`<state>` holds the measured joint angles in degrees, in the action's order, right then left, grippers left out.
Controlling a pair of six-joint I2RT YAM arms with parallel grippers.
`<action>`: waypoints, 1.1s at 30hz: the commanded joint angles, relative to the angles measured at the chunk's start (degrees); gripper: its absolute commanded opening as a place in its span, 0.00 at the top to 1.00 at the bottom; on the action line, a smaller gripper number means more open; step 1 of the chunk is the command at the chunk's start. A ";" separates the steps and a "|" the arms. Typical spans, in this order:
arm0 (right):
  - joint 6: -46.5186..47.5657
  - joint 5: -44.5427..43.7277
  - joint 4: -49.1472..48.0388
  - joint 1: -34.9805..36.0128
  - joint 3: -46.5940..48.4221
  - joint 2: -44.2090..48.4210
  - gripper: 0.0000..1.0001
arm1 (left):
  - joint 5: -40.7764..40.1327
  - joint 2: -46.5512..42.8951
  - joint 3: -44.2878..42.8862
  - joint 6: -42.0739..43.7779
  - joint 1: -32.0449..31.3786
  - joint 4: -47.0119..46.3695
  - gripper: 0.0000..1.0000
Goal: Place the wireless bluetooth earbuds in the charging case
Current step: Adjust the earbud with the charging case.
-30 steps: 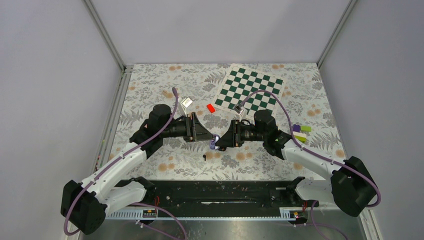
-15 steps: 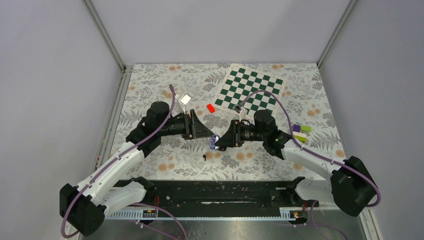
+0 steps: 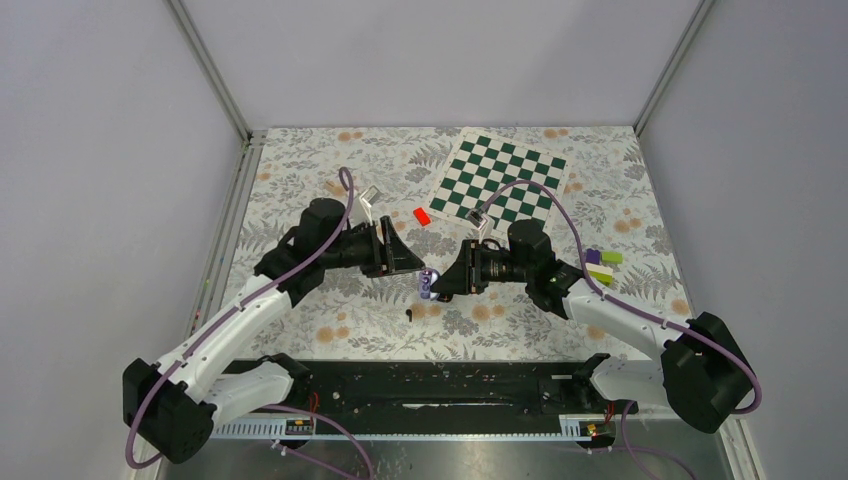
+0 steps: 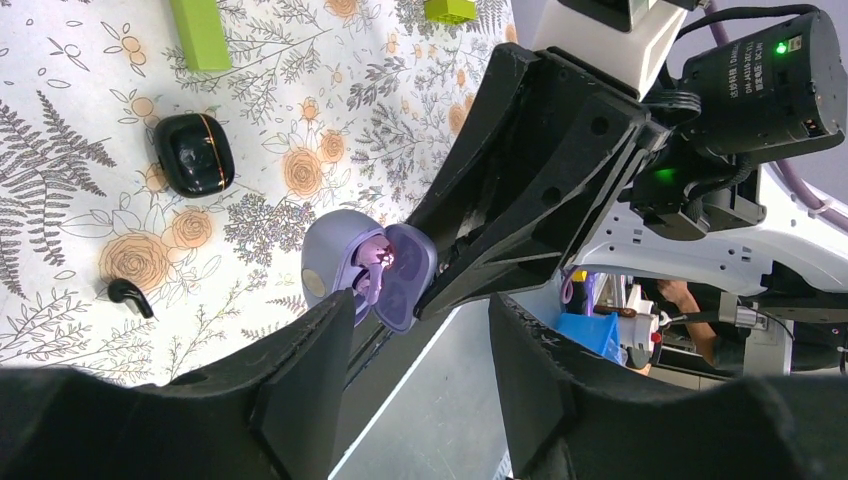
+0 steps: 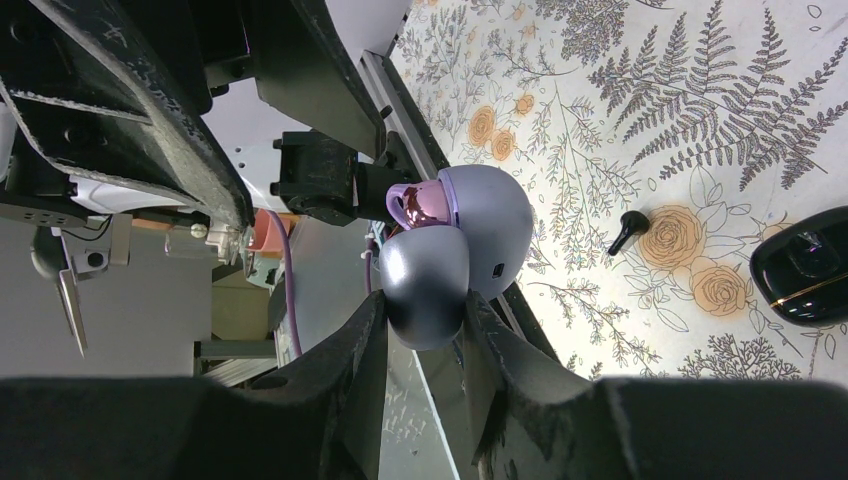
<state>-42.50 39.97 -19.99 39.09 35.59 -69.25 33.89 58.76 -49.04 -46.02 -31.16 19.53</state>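
Note:
My right gripper is shut on the lid of an open lilac-grey charging case and holds it above the table. A glossy purple earbud sits inside the case. My left gripper is half open and empty, just left of the case and apart from it. One small black earbud lies loose on the floral cloth below, also in the left wrist view and the right wrist view. My right gripper's own fingers pinch the lid from both sides.
A closed glossy black case with a gold line lies on the cloth near the black earbud. A checkerboard lies at the back right, a red block beside it. Lime and purple blocks sit at the right.
My left gripper has shifted and turned a little, close to the held case. The right arm and the case have stayed put.

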 commanded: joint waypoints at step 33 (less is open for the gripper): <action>0.77 -0.38 -1.40 0.37 1.01 1.12 1.00 | -0.03 1.35 -1.28 -1.28 -3.72 -4.32 0.48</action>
<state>-42.50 39.94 -19.97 39.09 35.59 -69.25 35.48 61.36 -48.60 -48.47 -34.72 14.70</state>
